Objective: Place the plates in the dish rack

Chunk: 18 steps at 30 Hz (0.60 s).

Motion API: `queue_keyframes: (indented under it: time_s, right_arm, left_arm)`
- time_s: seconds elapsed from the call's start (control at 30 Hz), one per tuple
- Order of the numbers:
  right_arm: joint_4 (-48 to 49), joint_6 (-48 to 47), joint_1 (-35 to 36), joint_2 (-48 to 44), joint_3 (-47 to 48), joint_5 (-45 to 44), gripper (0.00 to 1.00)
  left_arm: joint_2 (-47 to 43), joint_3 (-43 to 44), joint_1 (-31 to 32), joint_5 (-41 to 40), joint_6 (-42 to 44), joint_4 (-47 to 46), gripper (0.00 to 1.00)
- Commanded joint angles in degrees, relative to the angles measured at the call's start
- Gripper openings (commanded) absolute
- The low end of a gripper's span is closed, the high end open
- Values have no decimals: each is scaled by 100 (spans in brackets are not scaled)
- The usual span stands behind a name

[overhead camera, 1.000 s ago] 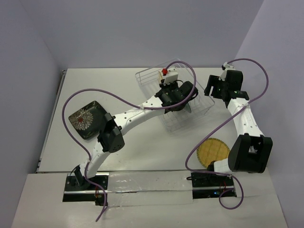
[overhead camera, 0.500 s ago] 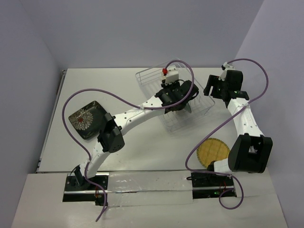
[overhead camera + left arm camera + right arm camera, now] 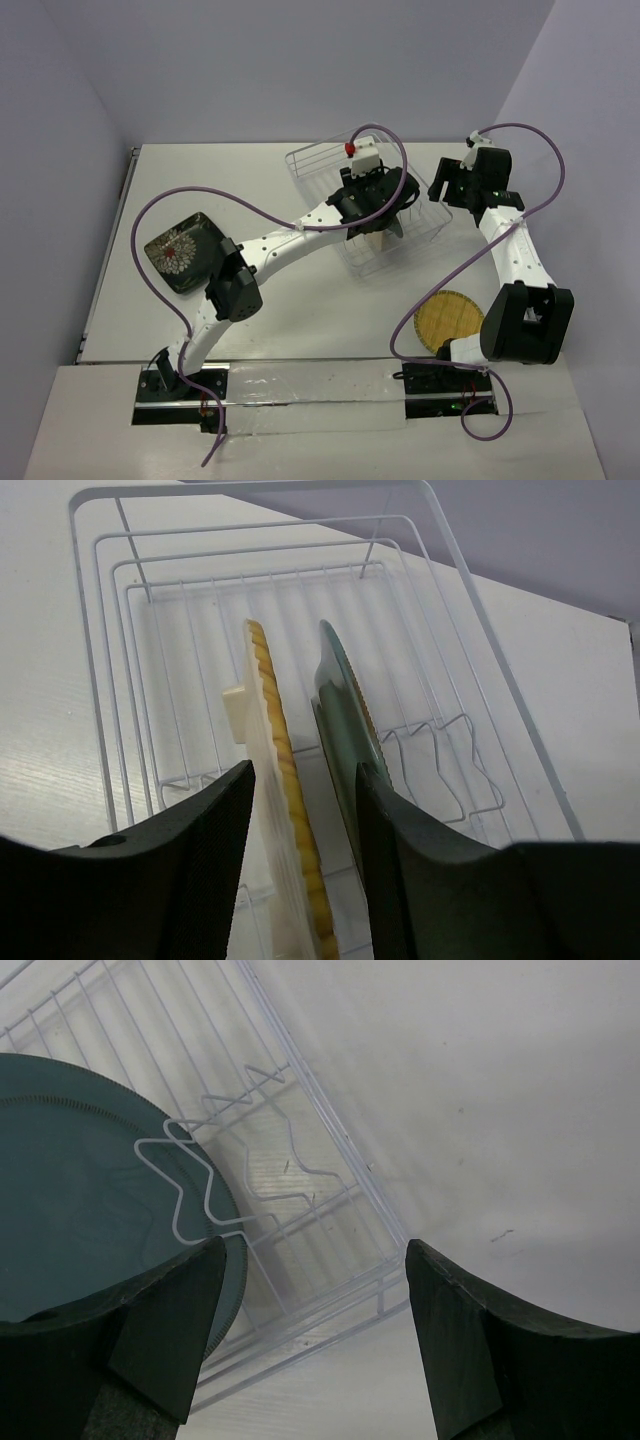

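Observation:
The white wire dish rack (image 3: pixel 310 160) sits at the table's far middle. Two plates stand on edge in it, a tan woven plate (image 3: pixel 275 740) and a grey-blue plate (image 3: pixel 345 710). My left gripper (image 3: pixel 305 772) is open, its fingers straddling the tan plate, with a gap on the right side. My right gripper (image 3: pixel 315 1248) is open and holds nothing. It hovers over the rack's (image 3: pixel 330 1110) right corner, beside the grey-blue plate (image 3: pixel 80 1190). A black square plate (image 3: pixel 180 250) lies flat at the left. A tan round plate (image 3: pixel 448 320) lies at the near right.
My left arm (image 3: pixel 270 250) stretches across the table's middle to the rack. A purple cable (image 3: pixel 150 215) loops above the black plate. The right arm's lower link (image 3: pixel 520 320) stands right beside the tan round plate. Walls close the table at the back and the sides.
My left gripper's jaws have opened and let go of the tan woven plate, which now stands in the rack. The right arm has not moved.

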<state>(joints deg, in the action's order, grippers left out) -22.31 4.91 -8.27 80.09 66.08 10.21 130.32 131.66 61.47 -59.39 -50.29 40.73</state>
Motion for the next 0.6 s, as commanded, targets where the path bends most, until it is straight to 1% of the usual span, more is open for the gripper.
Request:
queue_keyframes:
  time_s: [0.0, 0.13, 0.17, 0.23, 0.33, 0.43, 0.57]
  right_arm:
    - [104, 45, -39, -47, 238, 39, 80]
    - [104, 29, -34, -113, 237, 117, 80]
    - [104, 20, -34, -133, 238, 162, 80]
    - [104, 0, -34, -211, 238, 280, 80]
    - [104, -50, -34, -376, 224, 401, 81]
    - [104, -104, -27, -529, 191, 522, 82]
    - [98, -159, -23, -770, 156, 719, 82]
  left_arm:
    - [-49, 2, 10, 110, 82, -232, 52]
    - [-188, -112, 5, 199, 107, -258, 59]
    - [-280, -114, 5, 199, 172, -275, 66]
    - [-469, -203, 5, 218, 282, -373, 75]
    - [-1033, -713, 5, 396, 552, -806, 86]
    - [-1604, -1321, 7, 660, 889, -1356, 91]
    - [-2364, -1967, 5, 997, 1186, -1893, 92]
